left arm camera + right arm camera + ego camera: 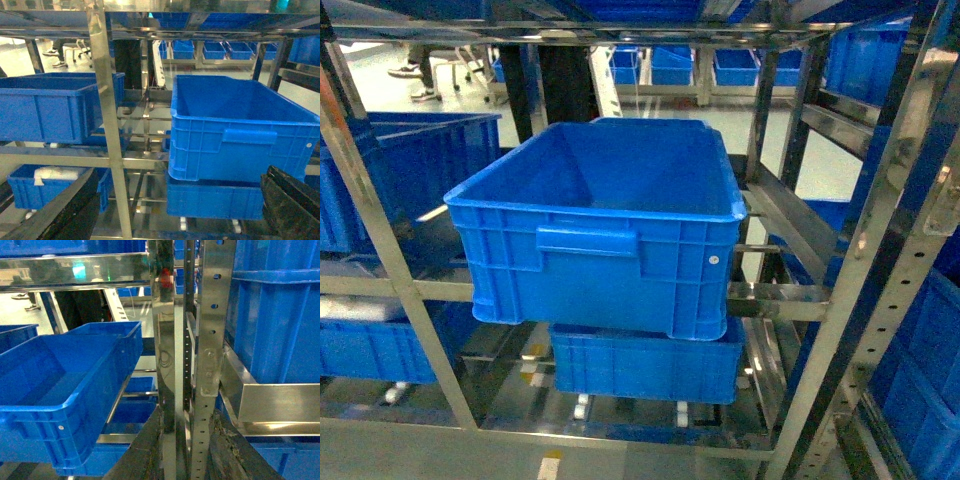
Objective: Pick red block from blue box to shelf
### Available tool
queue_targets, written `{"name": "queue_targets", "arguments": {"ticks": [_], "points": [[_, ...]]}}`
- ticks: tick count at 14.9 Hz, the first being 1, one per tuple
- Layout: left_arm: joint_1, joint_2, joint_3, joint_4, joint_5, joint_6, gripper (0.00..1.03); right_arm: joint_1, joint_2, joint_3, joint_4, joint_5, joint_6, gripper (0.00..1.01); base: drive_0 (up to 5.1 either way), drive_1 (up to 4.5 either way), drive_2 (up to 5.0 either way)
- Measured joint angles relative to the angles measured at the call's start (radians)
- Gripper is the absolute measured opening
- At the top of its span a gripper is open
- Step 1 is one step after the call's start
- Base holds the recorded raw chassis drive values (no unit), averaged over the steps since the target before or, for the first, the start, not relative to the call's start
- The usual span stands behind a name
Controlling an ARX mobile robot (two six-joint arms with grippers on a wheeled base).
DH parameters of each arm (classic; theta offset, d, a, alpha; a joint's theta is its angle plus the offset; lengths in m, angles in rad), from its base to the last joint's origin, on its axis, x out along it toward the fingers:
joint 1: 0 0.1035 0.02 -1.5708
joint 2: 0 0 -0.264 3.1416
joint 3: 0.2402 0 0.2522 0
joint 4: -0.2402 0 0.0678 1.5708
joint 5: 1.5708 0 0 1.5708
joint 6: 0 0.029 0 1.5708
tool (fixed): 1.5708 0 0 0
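The shelf [880, 260], a steel rack of perforated posts and rails, fills every view and carries dark blue ribbed crates on several tiers. The biggest of them, an open crate [605, 235], sits on a middle tier at the rack's front edge, straight ahead of the robot; what shows of its inside looks bare. A second ribbed crate [645, 365] stands directly under it on the lowest tier, and another [55, 107] sits on the left of the same middle tier.

Neither the red block nor the light turquoise blue box appears in any view (only the darker ribbed crates are visible), so where the block lies cannot be told from here.

The left pincer [165, 220] shows two dark fingers [287, 205] at the bottom corners of its wrist view, spread wide with nothing between them. The right pincer [185, 460] is mostly closed, most likely on something, its fingers [142, 452] framing a rack post.

My judgement: no block is seen in hand and none is seen on the rack, so the pick, carry and placement all appear to remain.
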Motion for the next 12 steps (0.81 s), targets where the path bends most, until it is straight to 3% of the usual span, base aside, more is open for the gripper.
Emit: {"name": "queue_targets", "arguments": {"ticks": [12], "points": [[0.0, 0.0, 0.0, 0.001, 0.0, 0.0, 0.98, 0.0, 0.0, 0.0, 0.0, 0.0, 0.0, 0.24, 0.0, 1.93, -2.0]]}}
